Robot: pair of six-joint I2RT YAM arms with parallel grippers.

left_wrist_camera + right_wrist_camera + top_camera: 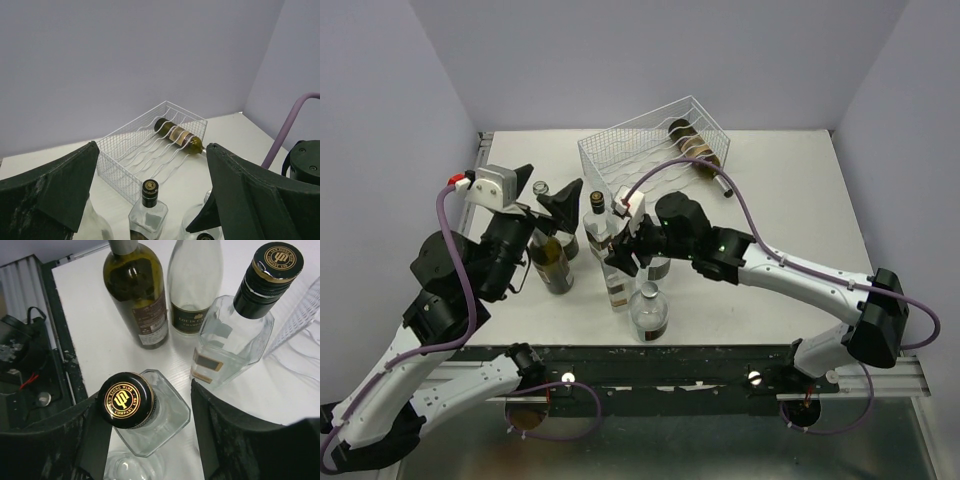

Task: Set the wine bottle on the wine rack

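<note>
While white wire-grid wine rack (610,150) is seen at back of white tabletop (790,210), dark bottle (698,143) laid in it, clear square wine bottle with black-gold cap (126,400) is straddled upright by spread right fingers (225,440), not clamped. Left fingers (50,190) are held wide apart above neighbouring bottles (149,210).

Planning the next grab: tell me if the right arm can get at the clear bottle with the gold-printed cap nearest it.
Probably yes: the right gripper stands open astride the near bottle, its cap between the fingers, nothing blocking. The second clear bottle crowds one side.
</note>
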